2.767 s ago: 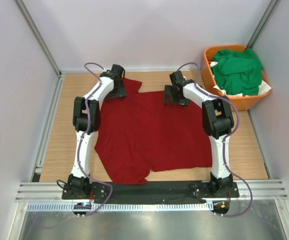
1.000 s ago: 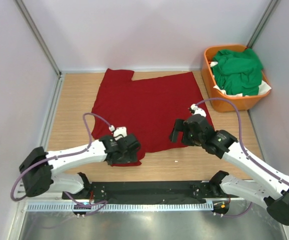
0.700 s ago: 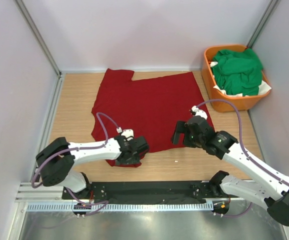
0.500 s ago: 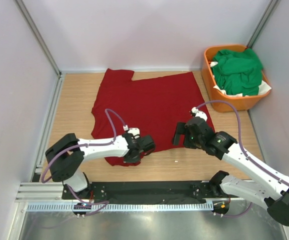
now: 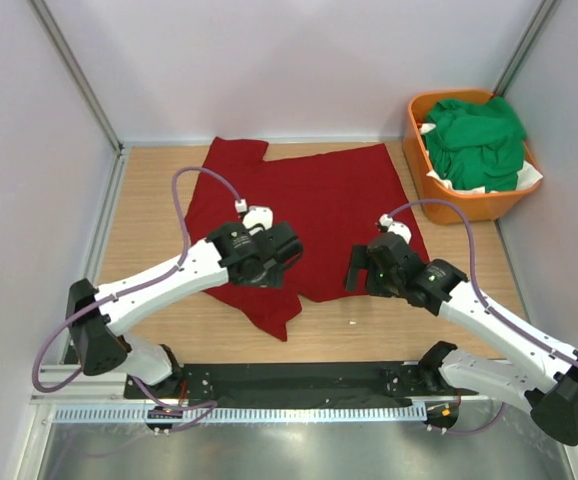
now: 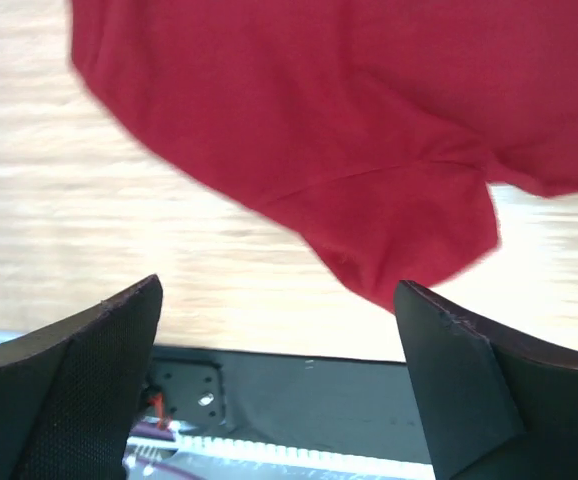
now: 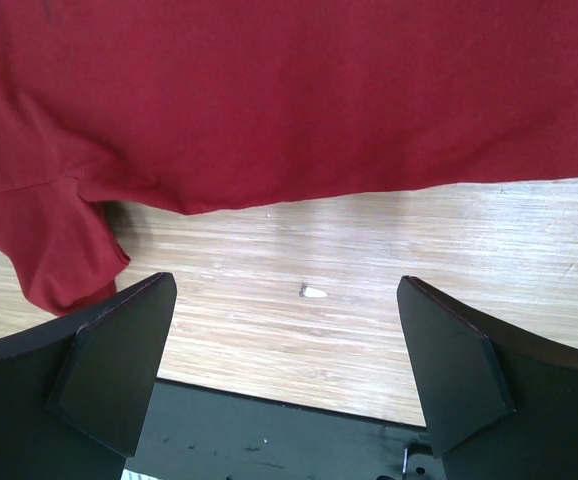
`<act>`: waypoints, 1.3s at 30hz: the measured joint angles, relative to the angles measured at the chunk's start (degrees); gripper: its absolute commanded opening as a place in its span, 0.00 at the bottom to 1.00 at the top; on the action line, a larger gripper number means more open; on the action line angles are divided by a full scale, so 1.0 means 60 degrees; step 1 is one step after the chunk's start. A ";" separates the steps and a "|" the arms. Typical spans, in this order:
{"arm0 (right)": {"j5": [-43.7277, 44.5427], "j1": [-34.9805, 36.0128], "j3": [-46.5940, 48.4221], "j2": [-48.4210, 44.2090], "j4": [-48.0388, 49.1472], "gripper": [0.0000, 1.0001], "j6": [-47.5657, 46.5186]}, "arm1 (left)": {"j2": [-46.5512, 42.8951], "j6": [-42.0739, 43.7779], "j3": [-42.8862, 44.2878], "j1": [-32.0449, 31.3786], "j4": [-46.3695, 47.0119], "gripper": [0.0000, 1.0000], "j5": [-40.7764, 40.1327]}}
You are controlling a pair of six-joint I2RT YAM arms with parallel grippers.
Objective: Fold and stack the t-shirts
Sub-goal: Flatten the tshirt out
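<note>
The dark red t-shirt [image 5: 319,205] lay spread open on the wooden table [image 5: 144,210], a plain, matte, soft cloth reaching from the table's 12 o'clock edge to near its front edge. Its far hem ran fairly straight, with a squared flap sticking out toward 11 o'clock. Its near edge was uneven, and a pointed sleeve [image 5: 277,318] trailed toward 6 o'clock, lightly creased where it joined the body. The left gripper [image 6: 277,300] hovered above the shirt's near left part, its fingers wide apart with nothing between them. The right gripper [image 7: 287,285] hung over the near hem at about 5 o'clock of the shirt, likewise spread wide and empty. Bright green t-shirts [image 5: 477,140] lay bunched in the orange basket [image 5: 419,160] at the table's 2 o'clock corner, well apart from the red one
</note>
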 measured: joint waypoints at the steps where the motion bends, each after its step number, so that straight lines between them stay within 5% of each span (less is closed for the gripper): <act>1: 0.0000 0.0000 0.0000 0.0022 -0.0004 1.00 -0.0004 | -0.0106 -0.0069 -0.0178 0.0095 -0.0095 0.91 -0.0018; 11: 0.0022 0.0000 0.0000 0.0204 0.0044 1.00 -0.0069 | -0.1424 -0.1545 -0.3734 -0.1639 0.1355 0.82 0.1581; 19: 0.0025 0.0000 0.0000 0.0331 0.0142 1.00 -0.0186 | 0.1249 -0.1887 -0.2641 -0.2914 0.2652 0.88 0.1585; 28: 0.0098 0.0000 -0.0040 0.0280 0.0127 1.00 -0.0248 | 0.3982 -0.1931 -0.1231 -0.3056 0.2575 0.80 0.0907; 36: 0.0178 0.0000 -0.0106 0.0200 0.0091 1.00 -0.0273 | 0.4273 -0.2069 -0.1042 -0.3067 0.2178 0.53 0.0433; 39: 0.0178 0.0000 -0.0109 0.0200 0.0095 1.00 -0.0299 | 0.4288 -0.2226 -0.1217 -0.3067 0.2098 0.23 0.0270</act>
